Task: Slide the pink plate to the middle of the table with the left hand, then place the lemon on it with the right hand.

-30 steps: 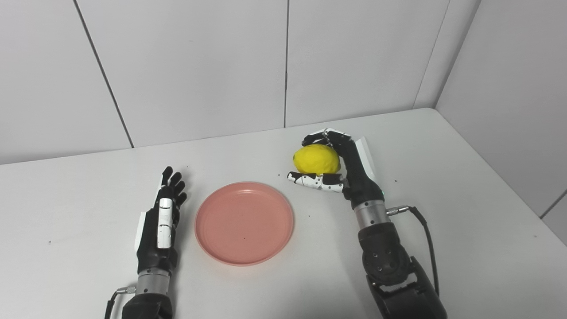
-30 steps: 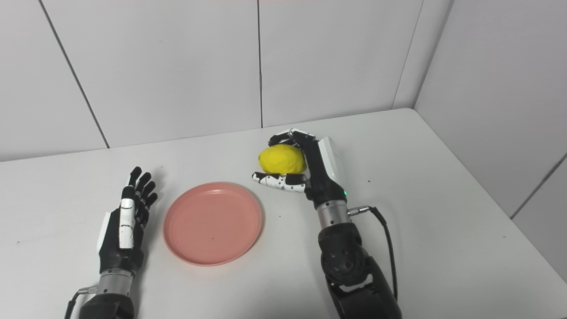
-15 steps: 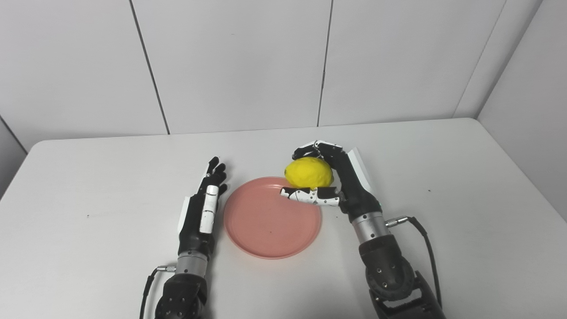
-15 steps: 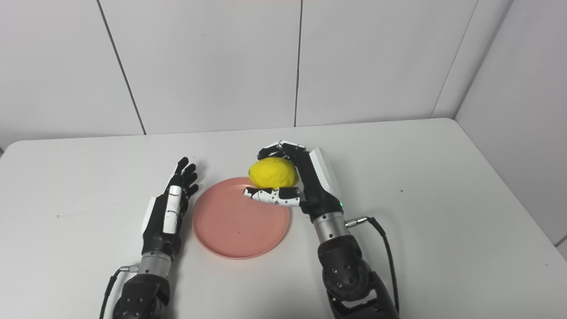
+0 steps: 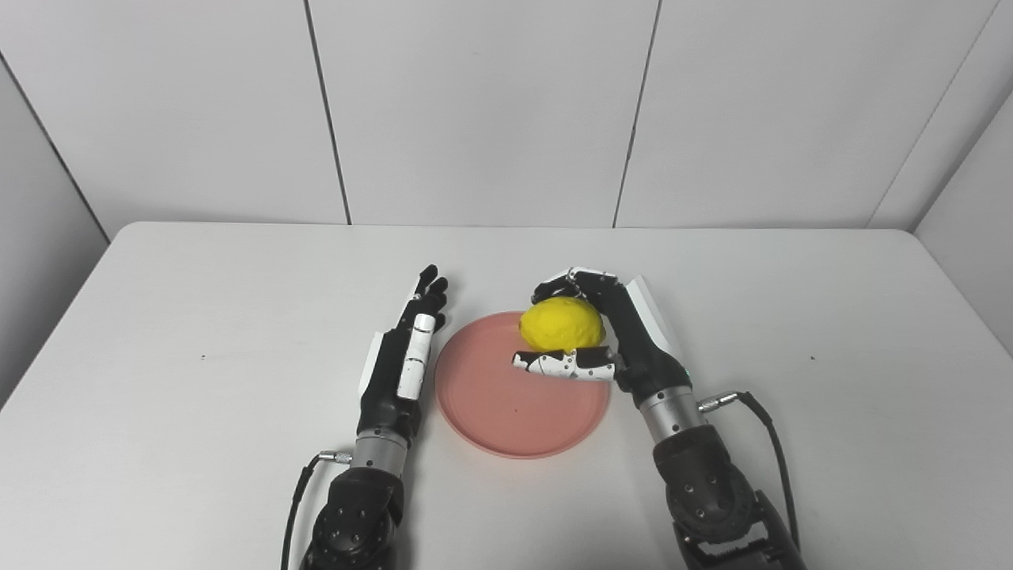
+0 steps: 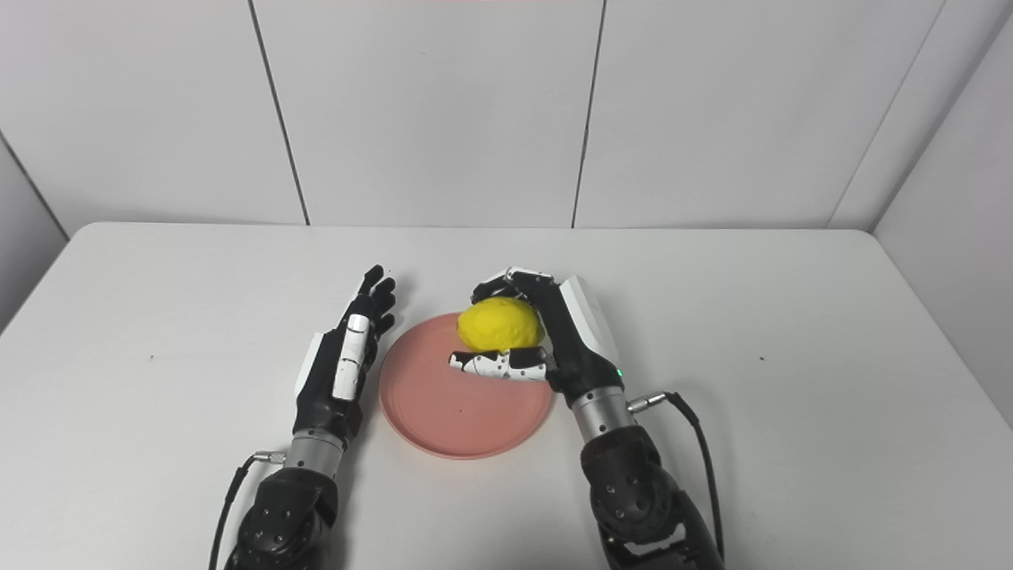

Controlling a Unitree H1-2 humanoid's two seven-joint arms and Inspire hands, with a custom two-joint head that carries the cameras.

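The white table [image 5: 198, 332] holds a pink plate [image 5: 506, 412] near its middle. The left hand [image 5: 400, 364], fingers straight and empty, lies just left of it. The right hand [image 5: 609, 340] grips the lemon [image 5: 560, 323] over the plate's far right edge.

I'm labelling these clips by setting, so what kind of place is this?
Probably a robot test booth or lab: a bare white table, plain white panel walls, and only a pink plate and lemon as props.

No text, label, brand, number or sign can be read anywhere in either view.
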